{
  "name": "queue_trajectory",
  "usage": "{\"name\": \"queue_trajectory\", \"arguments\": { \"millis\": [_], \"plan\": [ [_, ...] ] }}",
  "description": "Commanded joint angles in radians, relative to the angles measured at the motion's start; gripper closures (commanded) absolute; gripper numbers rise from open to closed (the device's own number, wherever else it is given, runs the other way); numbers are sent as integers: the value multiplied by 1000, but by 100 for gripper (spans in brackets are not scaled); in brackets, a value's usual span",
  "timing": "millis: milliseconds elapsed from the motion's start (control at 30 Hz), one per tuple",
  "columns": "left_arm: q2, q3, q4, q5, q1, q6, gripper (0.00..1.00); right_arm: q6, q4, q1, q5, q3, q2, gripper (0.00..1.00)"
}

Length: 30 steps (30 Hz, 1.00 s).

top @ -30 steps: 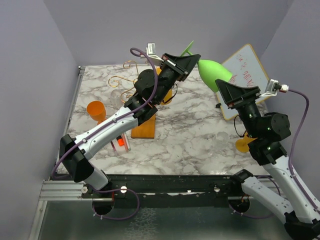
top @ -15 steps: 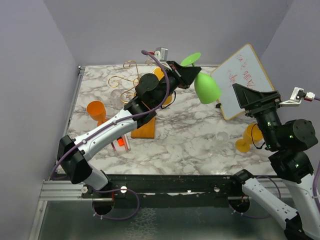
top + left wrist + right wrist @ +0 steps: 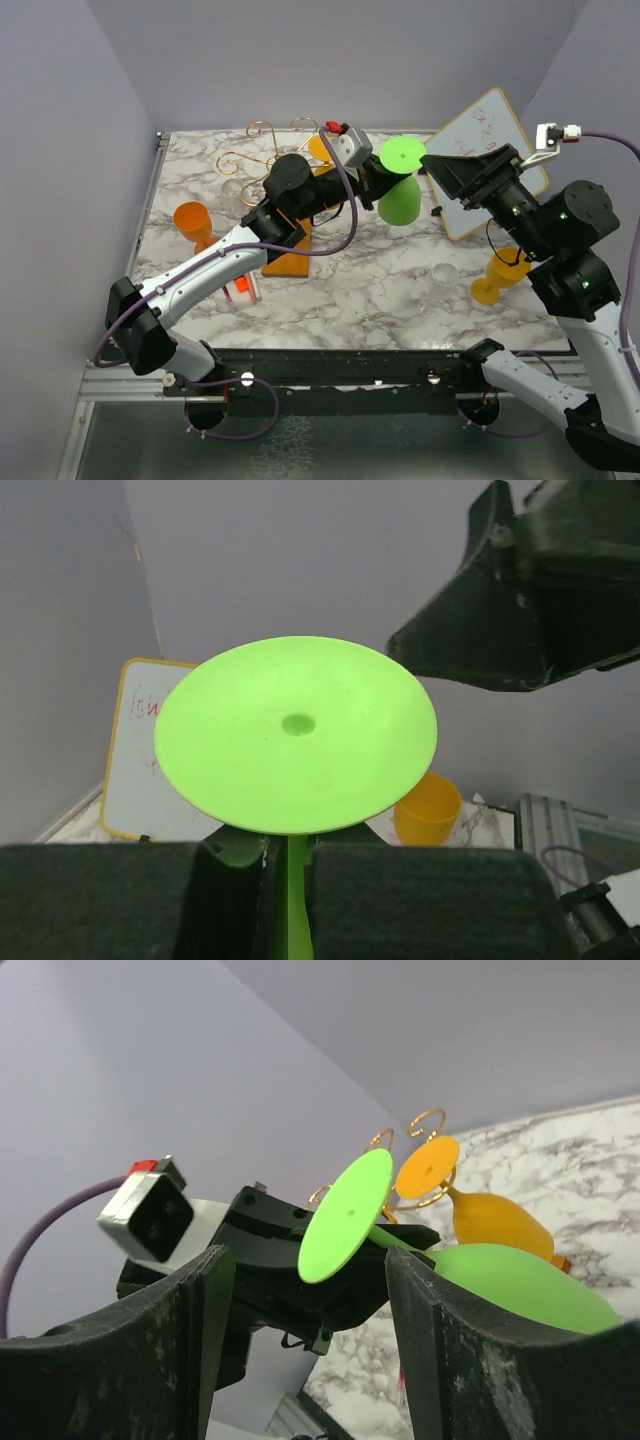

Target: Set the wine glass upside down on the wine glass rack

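- The right jaws are standing wide apart now and are gripping nothing. One second ago they were at the bowl of the green wine glass (image 3: pixel 400 200); now they are hanging just beside it, on the side of the whiteboard (image 3: pixel 495 125).
- The left jaws are staying clamped on the thin stem, as the left wrist view is showing, so the left arm (image 3: pixel 220 265) alone is carrying the glass.
- The glass itself is turning over. One second ago it was lying sideways in the air, with the bowl pointing to the right arm (image 3: pixel 570 250). Now its round foot is facing up and the bowl is hanging under it.
- The glass is being held in the air above the marble counter (image 3: pixel 380 290), to the right of the wine glass rack (image 3: pixel 262 128), near it but not touching it.
- In my judgement, the handing over and the turning are not done yet. What is remaining after that is to bring the stem into one free curled arm of the rack, so that the foot is resting on the wire.
- An orange glass (image 3: pixel 495 1222) is already hanging on the rack, so another arm of it is needing to be chosen.
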<state>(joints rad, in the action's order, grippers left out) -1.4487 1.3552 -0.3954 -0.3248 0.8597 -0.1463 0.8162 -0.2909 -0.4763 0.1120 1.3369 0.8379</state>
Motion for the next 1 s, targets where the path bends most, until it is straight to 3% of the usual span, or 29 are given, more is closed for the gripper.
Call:
{"name": "queue_trajectory", "arguments": {
  "millis": [0, 267, 633, 700, 767, 900, 967],
  "plan": [
    [27, -15, -17, -144, 2, 141, 100, 56, -77, -1, 23, -8, 17, 34],
    [47, -49, -17, -163, 2, 198, 100, 117, -57, -1, 57, -31, 55, 39],
    [66, -71, -17, -187, 2, 197, 99, 204, -29, -2, 103, -63, 61, 73],
    [71, -75, -17, -169, 2, 171, 93, 222, -31, -1, 111, -63, 68, 83],
    [74, -76, -17, -157, 2, 124, 78, 222, -24, -2, 114, -63, 76, 98],
    [82, -79, -16, -155, 2, -28, 39, 204, -17, -1, 77, -74, 61, 99],
    [91, -86, -16, -172, 2, -137, 30, 199, -9, -2, 52, -88, 40, 99]
  ]
}}
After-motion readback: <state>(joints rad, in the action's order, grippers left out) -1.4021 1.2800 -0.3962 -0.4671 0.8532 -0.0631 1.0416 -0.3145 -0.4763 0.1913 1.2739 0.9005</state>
